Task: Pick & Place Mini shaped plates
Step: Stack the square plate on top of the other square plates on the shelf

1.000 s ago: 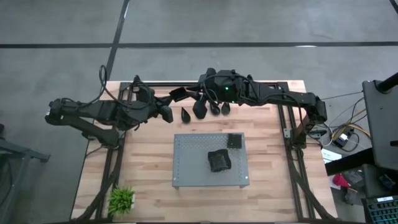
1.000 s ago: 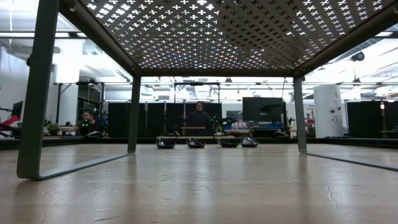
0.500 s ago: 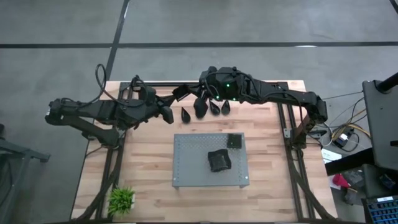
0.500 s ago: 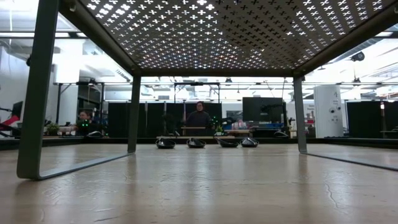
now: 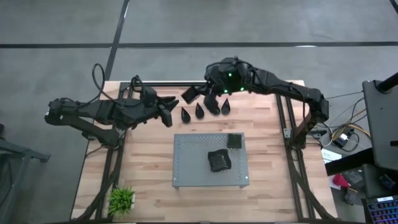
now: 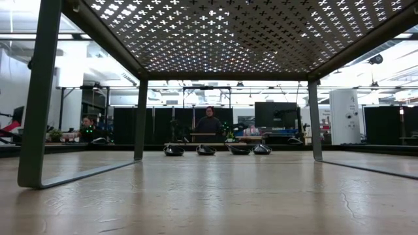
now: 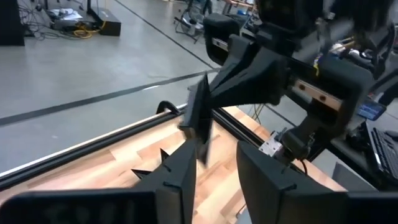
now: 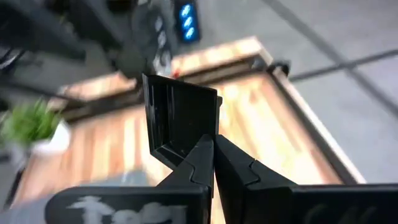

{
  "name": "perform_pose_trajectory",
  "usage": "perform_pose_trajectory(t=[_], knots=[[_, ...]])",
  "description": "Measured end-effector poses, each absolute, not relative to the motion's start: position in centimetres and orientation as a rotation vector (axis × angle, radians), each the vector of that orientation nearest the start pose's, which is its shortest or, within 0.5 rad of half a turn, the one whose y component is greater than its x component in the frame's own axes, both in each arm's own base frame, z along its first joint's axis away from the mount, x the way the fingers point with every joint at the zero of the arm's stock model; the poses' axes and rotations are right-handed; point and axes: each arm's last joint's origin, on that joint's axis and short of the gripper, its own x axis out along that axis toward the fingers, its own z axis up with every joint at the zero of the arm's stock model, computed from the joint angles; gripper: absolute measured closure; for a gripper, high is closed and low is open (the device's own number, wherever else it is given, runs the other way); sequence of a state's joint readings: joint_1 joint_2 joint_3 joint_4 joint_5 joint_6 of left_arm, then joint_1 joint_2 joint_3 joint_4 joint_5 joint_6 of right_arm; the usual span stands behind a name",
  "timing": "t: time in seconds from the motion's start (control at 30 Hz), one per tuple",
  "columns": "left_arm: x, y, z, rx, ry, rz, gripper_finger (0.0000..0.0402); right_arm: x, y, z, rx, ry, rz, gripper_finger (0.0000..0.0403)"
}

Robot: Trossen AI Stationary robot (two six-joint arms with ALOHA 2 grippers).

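Pale wood, the bench [image 5: 149, 162] fills the middle of the high view, with the grey perforated board [image 5: 186, 158] standing at its centre, already carrying a square plate [image 5: 234, 142] and a dark stack [image 5: 219, 160], so it is likely the drop-off. At upper centre the right end effector [image 5: 200, 93] pinches a square mini plate [image 8: 180, 118] by its rim, lifted clear for carrying: black, flat-bottomed, raised edges. Left of it the left end effector [image 5: 171, 117] waits with its fingers [image 7: 180, 177] narrowly parted. Four teardrop plates [image 5: 199, 111] lie just below the lifted one, apparently tips upward.
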State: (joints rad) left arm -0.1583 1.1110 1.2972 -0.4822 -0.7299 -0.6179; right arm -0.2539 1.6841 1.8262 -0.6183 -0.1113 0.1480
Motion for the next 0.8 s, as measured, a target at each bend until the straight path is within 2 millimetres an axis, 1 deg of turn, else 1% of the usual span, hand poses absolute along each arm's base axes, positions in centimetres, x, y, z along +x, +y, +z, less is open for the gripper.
perform_pose_trajectory(t=[0.07, 0.2, 0.33, 0.43, 0.53, 0.57, 0.73, 0.8], knots=[[21.8, -1.5, 41.8, -0.465, 0.092, 0.629, 0.0288, 34.9, -9.4, 41.9, 0.247, 0.529, -0.123, 0.0395], [21.8, -1.5, 41.8, -0.447, 0.098, 0.628, 0.0288, 32.4, -10.1, 42.3, 0.302, 0.724, -0.051, 0.0395], [21.8, -1.4, 41.8, -0.446, 0.097, 0.634, 0.0291, 30.1, -10.4, 42.2, 0.358, 0.872, 0.081, 0.0395], [21.8, -1.2, 41.8, -0.447, 0.096, 0.639, 0.0291, 28.8, -10.4, 41.8, 0.435, 0.961, 0.177, 0.0395], [21.8, -1.1, 41.8, -0.447, 0.095, 0.645, 0.0291, 27.8, -10.0, 41.0, 0.476, 1.068, 0.252, 0.0395], [21.8, -1.1, 41.8, -0.447, 0.095, 0.646, 0.0292, 27.6, -9.9, 40.7, 0.479, 1.098, 0.263, 0.0395], [21.8, -1.1, 41.8, -0.447, 0.095, 0.647, 0.0293, 28.1, -9.3, 39.2, 0.509, 1.123, 0.343, 0.0395], [21.8, -1.1, 41.8, -0.448, 0.094, 0.647, 0.0293, 28.3, -9.0, 38.3, 0.52, 1.167, 0.352, 0.0395]])
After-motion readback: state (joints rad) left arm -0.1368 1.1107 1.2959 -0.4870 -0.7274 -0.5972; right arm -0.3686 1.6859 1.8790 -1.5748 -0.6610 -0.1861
